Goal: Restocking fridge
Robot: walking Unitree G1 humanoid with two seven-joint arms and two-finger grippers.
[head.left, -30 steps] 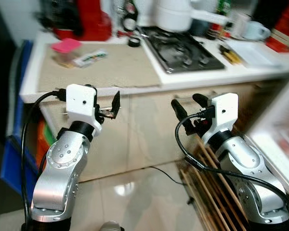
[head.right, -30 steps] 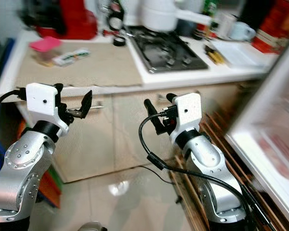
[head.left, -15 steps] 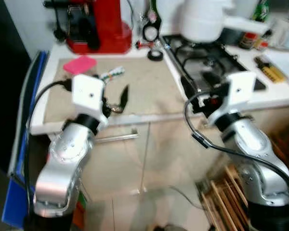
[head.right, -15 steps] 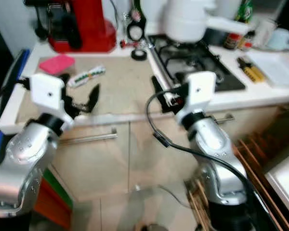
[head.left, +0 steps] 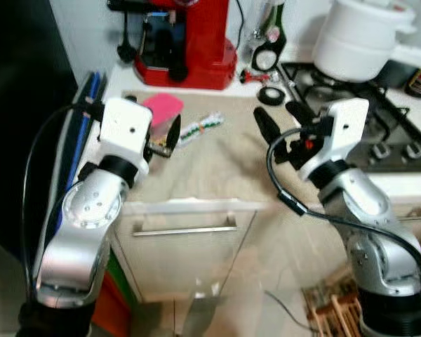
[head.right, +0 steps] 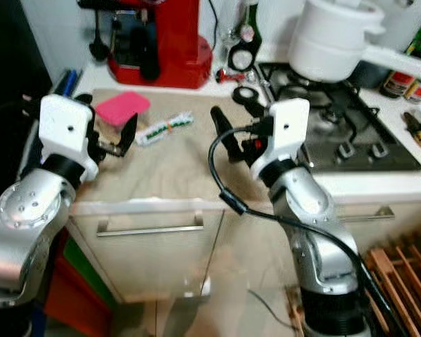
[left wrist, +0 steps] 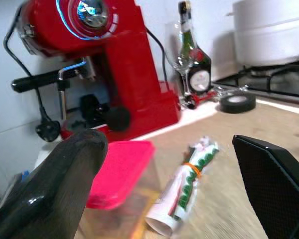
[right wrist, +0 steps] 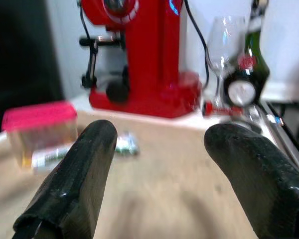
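Observation:
A clear box with a pink lid (head.left: 163, 107) stands on the beige mat (head.left: 217, 161) near the counter's left end. A white packet with green print (head.left: 200, 128) lies just beside it. My left gripper (head.right: 111, 133) hovers open over the mat, right in front of the box and packet, with nothing between its fingers. In the left wrist view the box (left wrist: 120, 164) and the packet (left wrist: 187, 186) lie close ahead. My right gripper (head.left: 279, 121) is open too, over the middle of the mat, pointing left toward the packet (right wrist: 50, 157).
A red coffee machine (head.left: 186, 35) stands at the back of the counter, with a wine glass (left wrist: 177, 45), a bottle (left wrist: 195, 64) and a black tape roll (head.left: 271, 95) beside it. A white pot (head.left: 358, 38) sits on the gas hob (head.left: 379, 133). Below is a drawer handle (head.left: 182, 228).
The view has swung left and closer to the counter. Both grippers have moved from in front of the counter to over the mat, still open and holding nothing.

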